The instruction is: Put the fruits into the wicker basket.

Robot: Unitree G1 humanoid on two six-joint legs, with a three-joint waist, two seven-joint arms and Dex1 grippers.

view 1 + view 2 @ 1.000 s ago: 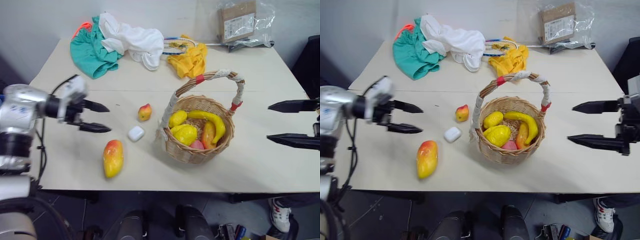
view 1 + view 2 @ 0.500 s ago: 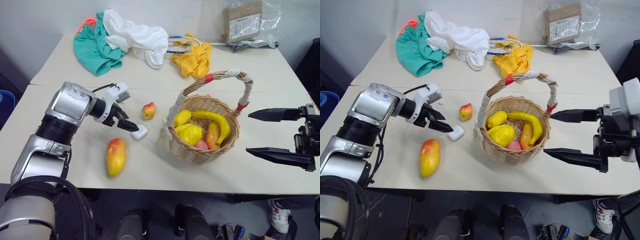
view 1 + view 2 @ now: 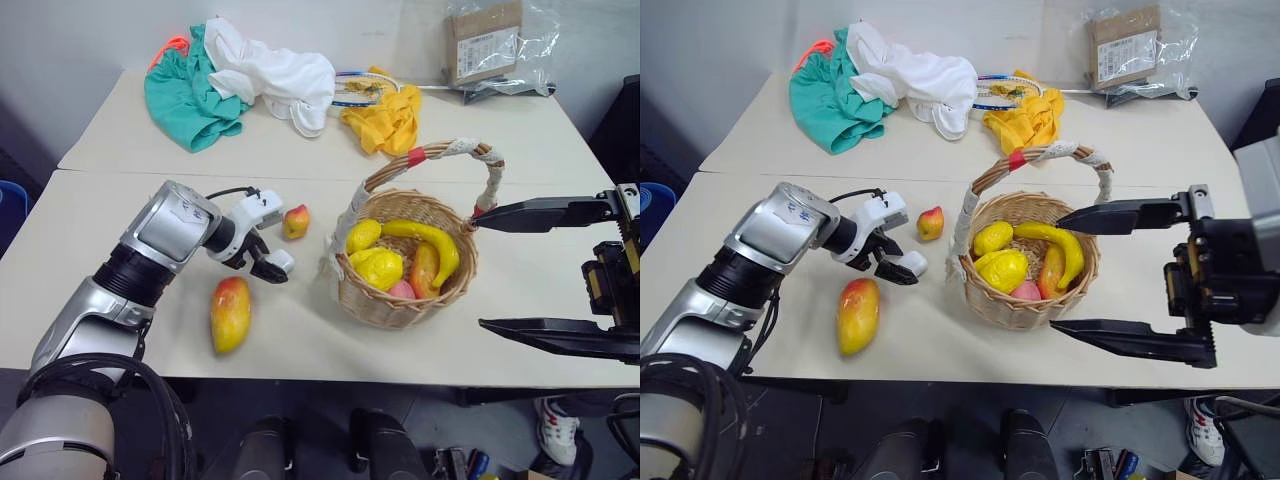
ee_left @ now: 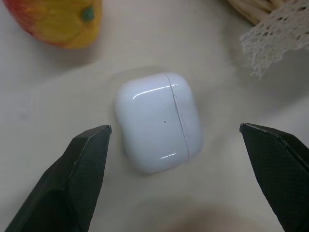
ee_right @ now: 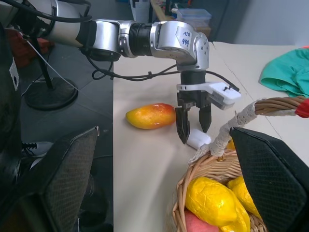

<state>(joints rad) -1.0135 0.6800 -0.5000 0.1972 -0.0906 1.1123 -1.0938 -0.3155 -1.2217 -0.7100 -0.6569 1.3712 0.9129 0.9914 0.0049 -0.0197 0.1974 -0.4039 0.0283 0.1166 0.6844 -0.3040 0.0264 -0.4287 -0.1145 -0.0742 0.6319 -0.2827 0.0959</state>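
Table [image 3: 560, 150] edge near mango [image 3: 229, 313], basket [image 3: 405, 290] mid-table

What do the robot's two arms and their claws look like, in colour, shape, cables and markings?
The left arm is built of silver-grey rounded shells with black ribbed joints, small dark markings on the forearm shell, a thin black cable looping near the wrist, and a white block at the wrist. The left claw and the right claw each have two long, tapering black fingers.

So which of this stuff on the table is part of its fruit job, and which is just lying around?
Part of the job:
- mango
- peach
- wicker basket, already holding a banana and lemons

Just lying about:
- white case between the open left gripper
- clothes
- bagged box
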